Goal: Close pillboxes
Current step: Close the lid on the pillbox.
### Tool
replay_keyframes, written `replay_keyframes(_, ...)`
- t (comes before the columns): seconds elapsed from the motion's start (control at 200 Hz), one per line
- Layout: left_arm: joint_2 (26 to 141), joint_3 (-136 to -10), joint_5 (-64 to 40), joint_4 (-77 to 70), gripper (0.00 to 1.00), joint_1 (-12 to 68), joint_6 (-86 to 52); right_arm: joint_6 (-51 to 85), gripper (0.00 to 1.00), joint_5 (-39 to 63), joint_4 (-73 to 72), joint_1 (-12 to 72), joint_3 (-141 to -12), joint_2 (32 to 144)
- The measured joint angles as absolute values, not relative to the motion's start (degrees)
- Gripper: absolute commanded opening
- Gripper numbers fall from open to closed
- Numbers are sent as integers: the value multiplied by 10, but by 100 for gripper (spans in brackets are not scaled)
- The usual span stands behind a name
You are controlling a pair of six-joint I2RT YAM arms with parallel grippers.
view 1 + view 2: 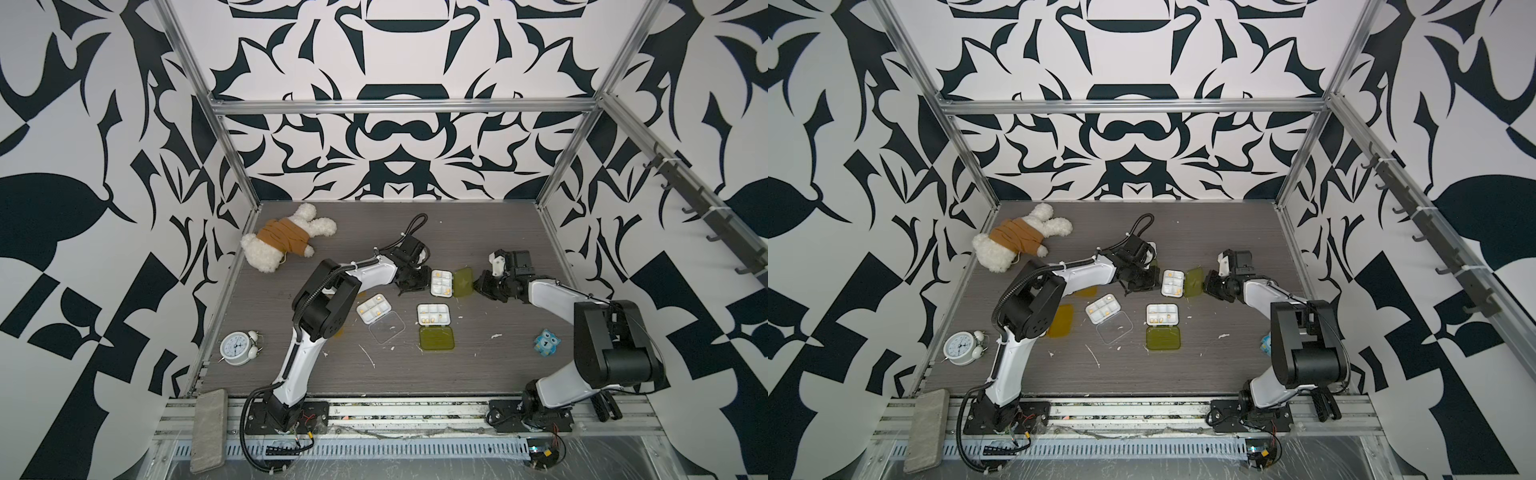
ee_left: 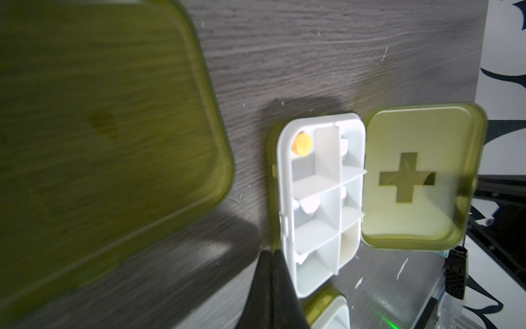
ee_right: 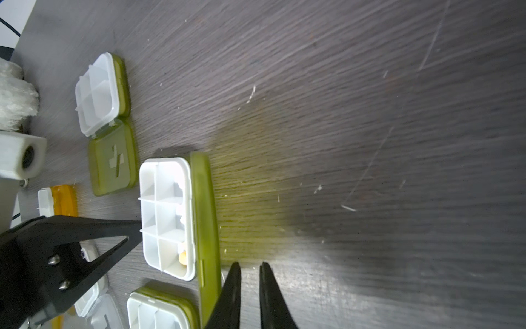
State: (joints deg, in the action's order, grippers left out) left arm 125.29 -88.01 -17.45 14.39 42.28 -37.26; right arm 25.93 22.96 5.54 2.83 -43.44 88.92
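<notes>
The green pillbox (image 1: 441, 283) on the surface (image 1: 478, 374) looks mid-closing, its lid (image 3: 205, 210) tilted up. The left end effector (image 2: 269, 256), pinched shut, touches its tray side. The right end effector (image 3: 250, 266), narrow and empty, sits just beside the lid and should push it over flat.
</notes>
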Motion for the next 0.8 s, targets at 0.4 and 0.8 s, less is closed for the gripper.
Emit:
replay_keyframes(0.4, 1253, -883, -178, 143, 0, 423, -373, 260, 19, 226, 69, 46, -457, 884)
replay_keyframes(0.8, 1253, -882, -178, 143, 0, 423, -372, 259, 19, 211, 88, 65, -476, 877)
